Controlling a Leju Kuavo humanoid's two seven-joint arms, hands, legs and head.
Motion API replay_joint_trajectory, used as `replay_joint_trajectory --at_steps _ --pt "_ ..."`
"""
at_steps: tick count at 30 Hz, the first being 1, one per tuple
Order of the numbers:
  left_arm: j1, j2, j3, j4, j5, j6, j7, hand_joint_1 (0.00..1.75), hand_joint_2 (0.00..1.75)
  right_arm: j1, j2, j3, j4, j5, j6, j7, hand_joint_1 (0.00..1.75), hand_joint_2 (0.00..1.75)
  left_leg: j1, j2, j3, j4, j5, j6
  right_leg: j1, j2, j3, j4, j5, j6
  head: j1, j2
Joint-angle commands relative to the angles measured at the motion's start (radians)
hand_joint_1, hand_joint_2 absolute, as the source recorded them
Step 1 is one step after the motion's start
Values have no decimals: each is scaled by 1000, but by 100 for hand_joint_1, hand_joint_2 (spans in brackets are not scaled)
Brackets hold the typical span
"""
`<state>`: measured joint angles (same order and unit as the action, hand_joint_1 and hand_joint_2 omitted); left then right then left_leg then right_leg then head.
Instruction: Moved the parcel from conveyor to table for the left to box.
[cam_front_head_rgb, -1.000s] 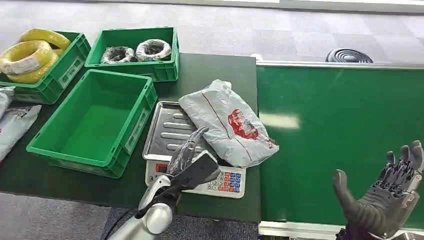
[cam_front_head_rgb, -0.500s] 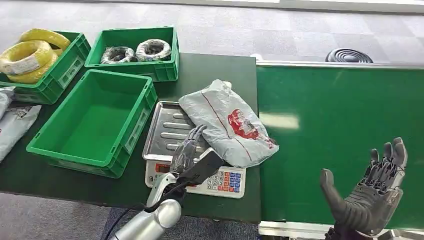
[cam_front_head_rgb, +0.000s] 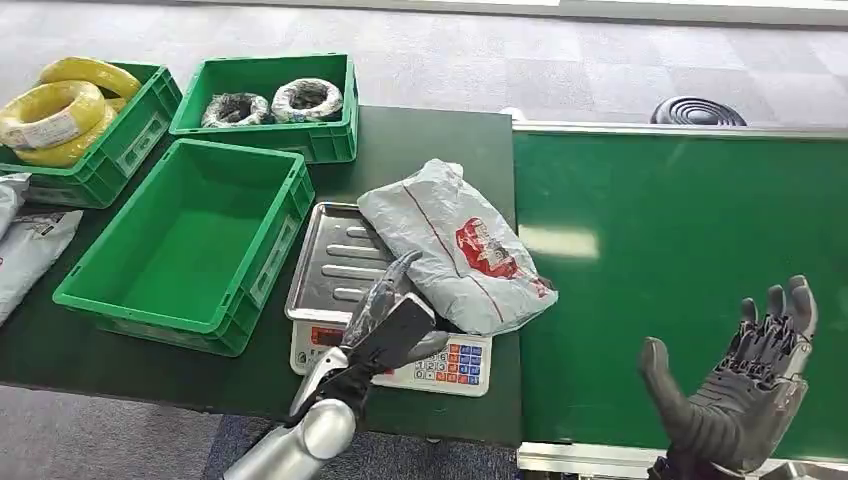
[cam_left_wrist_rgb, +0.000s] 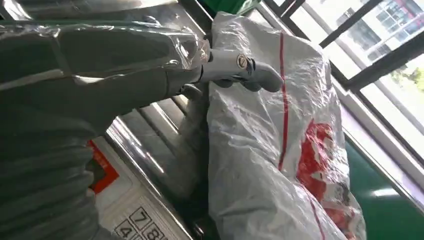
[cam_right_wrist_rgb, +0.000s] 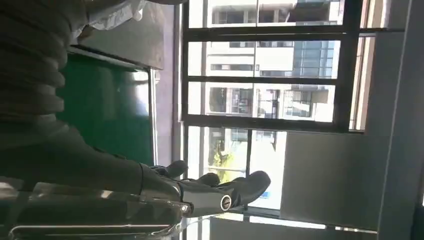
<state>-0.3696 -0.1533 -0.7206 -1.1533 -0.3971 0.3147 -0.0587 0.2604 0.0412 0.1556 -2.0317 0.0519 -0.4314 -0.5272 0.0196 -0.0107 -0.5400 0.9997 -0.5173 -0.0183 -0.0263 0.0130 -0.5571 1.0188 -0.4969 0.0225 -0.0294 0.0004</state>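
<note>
- Nearest, the right hand (cam_front_head_rgb: 745, 395) hovers over the near edge of the green conveyor (cam_front_head_rgb: 680, 270), palm up, fingers spread wide, holding nothing.
- The left hand (cam_front_head_rgb: 385, 315) reaches over the scale (cam_front_head_rgb: 400, 355), fingers extended and apart, their tips beside the parcel's near-left edge; contact is unclear.
- The grey parcel (cam_front_head_rgb: 455, 245) with red print lies on the scale's steel tray (cam_front_head_rgb: 335, 255) on the dark bench (cam_front_head_rgb: 430, 140).
- Left of the scale sits a green bin (cam_front_head_rgb: 185, 245).
- Farther back, two bins hold yellow coils (cam_front_head_rgb: 60, 105) and dark coils (cam_front_head_rgb: 270, 100).
</note>
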Motion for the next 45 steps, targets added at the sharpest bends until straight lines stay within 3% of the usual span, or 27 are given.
replay_joint_trajectory --at_steps 1,11,16,22,23,24,25,45 --pt "-2 54 -105 -67 24 -68 10 0 175 2 28 -50 3 -14 10 3 0 175 0 1 0 -1 0 1 0 -1 0 -1 1 -2 0 0" --pt "-34 45 -161 -47 -6 -54 6 0 175 1 31 -57 -5 -21 17 7 0 175 0 0 1 -1 1 1 0 -1 1 -1 0 -1 0 0" --pt "-106 -12 -184 125 -115 59 51 0 175 -13 -15 -35 29 -53 -4 -7 0 175 0 -1 0 -1 1 1 1 -2 1 -2 1 -2 0 0" --pt "-131 -30 -186 207 -156 97 67 0 175 -16 -38 -14 38 -75 -28 -16 0 175 0 1 1 -1 1 1 1 -1 1 -2 1 -2 0 0" --pt "-137 -37 -182 238 -164 96 77 61 175 -16 -38 -11 39 -79 -32 -18 0 175 0 0 1 -1 1 1 1 -1 2 -2 1 -1 0 0" --pt "-140 -44 -169 268 -168 107 69 166 175 -17 -33 -9 37 -80 -35 -19 0 175 0 0 2 -3 2 1 1 -2 2 -3 2 -2 0 0" --pt "-139 -49 -155 291 -165 117 53 175 175 -16 -26 -8 34 -76 -34 -17 0 175 0 0 2 -2 1 1 1 -1 2 -2 1 -2 0 0" --pt "-103 -33 -71 254 -168 145 37 175 175 -36 31 -31 30 -31 35 18 0 175 0 2 1 -3 1 1 1 0 1 -2 2 -3 0 0"
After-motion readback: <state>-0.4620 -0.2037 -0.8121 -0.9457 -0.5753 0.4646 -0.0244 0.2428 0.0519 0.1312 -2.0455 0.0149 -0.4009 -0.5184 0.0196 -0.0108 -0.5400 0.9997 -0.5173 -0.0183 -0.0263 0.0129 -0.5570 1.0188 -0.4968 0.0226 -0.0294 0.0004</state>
